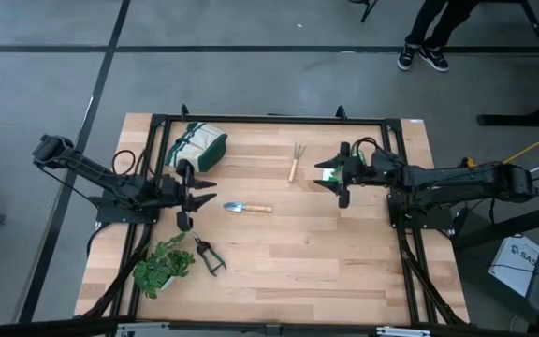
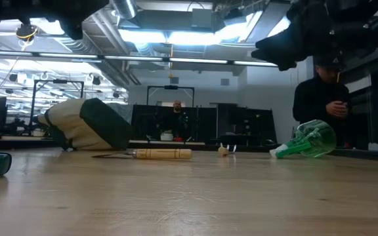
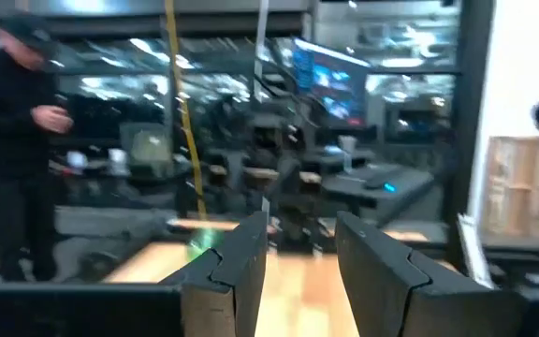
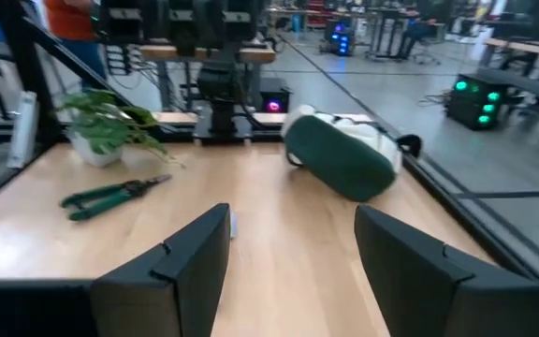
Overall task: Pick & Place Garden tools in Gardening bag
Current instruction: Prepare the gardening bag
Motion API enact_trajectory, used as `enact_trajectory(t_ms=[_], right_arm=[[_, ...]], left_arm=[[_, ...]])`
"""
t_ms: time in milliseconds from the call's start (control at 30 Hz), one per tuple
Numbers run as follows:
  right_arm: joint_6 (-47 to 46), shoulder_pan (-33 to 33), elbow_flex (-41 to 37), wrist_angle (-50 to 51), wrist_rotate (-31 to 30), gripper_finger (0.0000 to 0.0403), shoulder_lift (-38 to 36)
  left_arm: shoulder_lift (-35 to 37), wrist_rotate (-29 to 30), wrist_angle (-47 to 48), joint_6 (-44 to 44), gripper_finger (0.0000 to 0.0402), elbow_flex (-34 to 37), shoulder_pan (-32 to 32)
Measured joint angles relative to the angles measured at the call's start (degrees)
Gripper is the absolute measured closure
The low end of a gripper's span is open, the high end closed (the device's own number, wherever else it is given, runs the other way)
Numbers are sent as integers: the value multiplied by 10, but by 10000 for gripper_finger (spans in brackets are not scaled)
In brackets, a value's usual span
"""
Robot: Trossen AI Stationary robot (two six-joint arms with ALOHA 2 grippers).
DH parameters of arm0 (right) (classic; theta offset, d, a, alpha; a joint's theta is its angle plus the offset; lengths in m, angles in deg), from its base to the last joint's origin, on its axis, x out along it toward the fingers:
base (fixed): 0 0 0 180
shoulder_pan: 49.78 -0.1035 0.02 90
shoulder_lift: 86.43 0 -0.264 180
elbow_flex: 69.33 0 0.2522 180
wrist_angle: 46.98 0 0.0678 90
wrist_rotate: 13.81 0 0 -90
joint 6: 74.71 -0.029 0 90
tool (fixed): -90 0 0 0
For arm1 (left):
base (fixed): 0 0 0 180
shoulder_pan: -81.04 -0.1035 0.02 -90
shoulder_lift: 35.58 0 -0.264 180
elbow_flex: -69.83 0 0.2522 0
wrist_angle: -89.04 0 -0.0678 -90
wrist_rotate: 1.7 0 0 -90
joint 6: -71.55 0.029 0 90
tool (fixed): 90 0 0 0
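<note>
My right gripper (image 4: 288,257), open and empty is in the air above the toppled green spray bottle (image 1: 328,173), while my left gripper (image 3: 302,262), part open, moves in the air near the gardening bag (image 1: 197,145)

Readable text: only one fragment could be made out, and only in part.
White box (image 1: 515,258), lower right of the high view, beside the table (image 1: 279,253): dark printed letters that looked like "SA", the rest cut off or too small to read.
Low view: no lettering could be read.
Left wrist view: screens glowed in the background, nothing legible.
Right wrist view: no legible text.
</note>
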Motion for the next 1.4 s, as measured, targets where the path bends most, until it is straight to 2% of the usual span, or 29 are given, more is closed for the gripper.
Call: enact_trajectory(t_ms=[133, 300, 367, 433, 633, 733, 833, 1000, 1100, 1200, 1300, 1400], right_arm=[[3, 1, 0, 5, -17, 171, 0], [13, 1, 0, 14, -31, 171, 0], [27, 1, 0, 29, -31, 171, -3], [31, 1, 0, 33, -31, 171, -4], [-19, 0, 0, 40, -29, 171, -18], [-90, -7, 0, 48, -4, 171, -21], [-113, -27, 0, 57, 24, 171, -21], [-111, -62, 0, 86, 25, 171, -21], [-114, -72, 0, 135, 25, 171, -21], [-112, -75, 0, 176, 13, 171, -21], [-97, -72, 0, 187, -35, 171, -21], [-61, -65, 0, 168, -94, 171, -21]], left_arm=[[0, 3, 55, -21, 277, -33, -37], [-14, -42, 360, -78, 277, -152, -114], [-32, -57, 452, -76, 277, -200, -141], [-53, -68, 502, -47, 277, -237, -167], [-138, -97, 485, 95, 275, -322, -240], [-195, -114, 485, 145, 267, -373, -261], [-247, -115, 504, 188, 252, -401, -268], [-294, -54, 538, 224, 216, -415, -282], [-283, -40, 611, 224, 199, -423, -292], [-229, -43, 681, 201, 190, -422, -304], [-154, -73, 736, 146, 190, -401, -325], [-85, -91, 739, 110, 192, -369, -339]])
